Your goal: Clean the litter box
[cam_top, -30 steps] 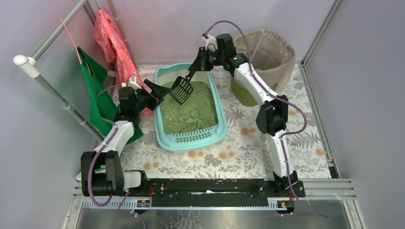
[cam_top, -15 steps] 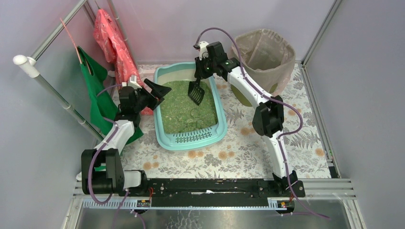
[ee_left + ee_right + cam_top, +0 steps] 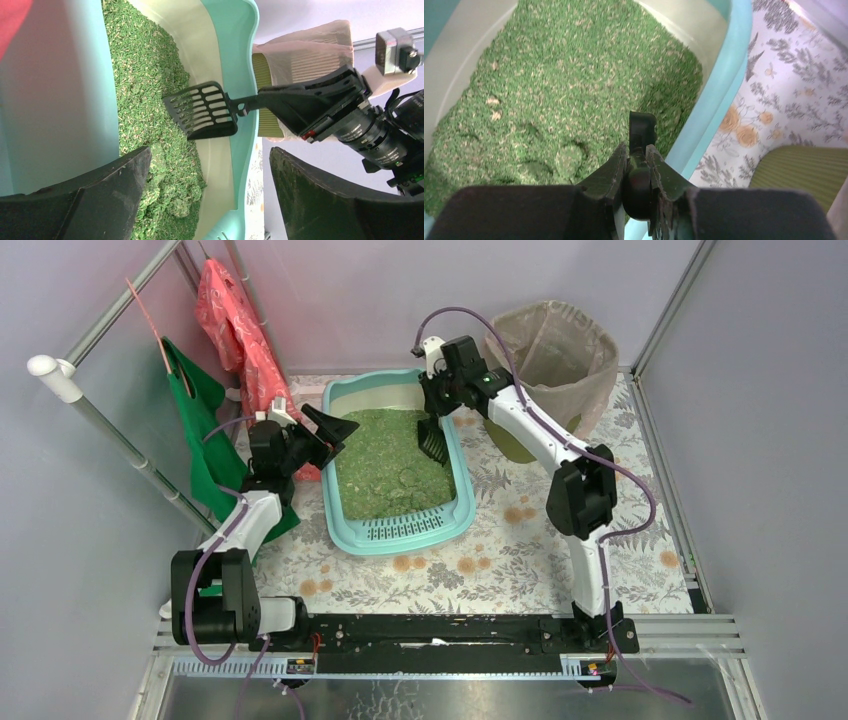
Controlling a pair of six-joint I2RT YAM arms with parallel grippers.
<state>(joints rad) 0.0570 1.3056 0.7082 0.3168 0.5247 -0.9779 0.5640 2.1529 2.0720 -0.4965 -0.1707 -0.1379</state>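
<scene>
The litter box [image 3: 462, 502] is a pale turquoise tray of green granules on the floral mat. Its rim also shows in the left wrist view [image 3: 246, 35] and the right wrist view [image 3: 722, 87]. My right gripper [image 3: 438, 405] [image 3: 637, 150] is shut on the handle of a black slotted scoop [image 3: 432, 441] [image 3: 204, 110] [image 3: 642, 127]. The scoop's head hangs just above the granules by the box's far right wall. A few clumps [image 3: 567, 161] [image 3: 169, 199] lie in the litter. My left gripper [image 3: 334, 428] [image 3: 209, 152] stands open and empty over the box's left rim.
A round olive bin lined with a beige bag [image 3: 552, 348] [image 3: 299, 46] stands right of the box's far end. A green bag [image 3: 196, 435] and a red bag [image 3: 236, 325] hang from the rail at left. The floral mat [image 3: 500, 560] covers the floor.
My right arm has carried the scoop from the box's middle to its far right side and lowered it toward the granules. The left arm has stayed in place, open.
</scene>
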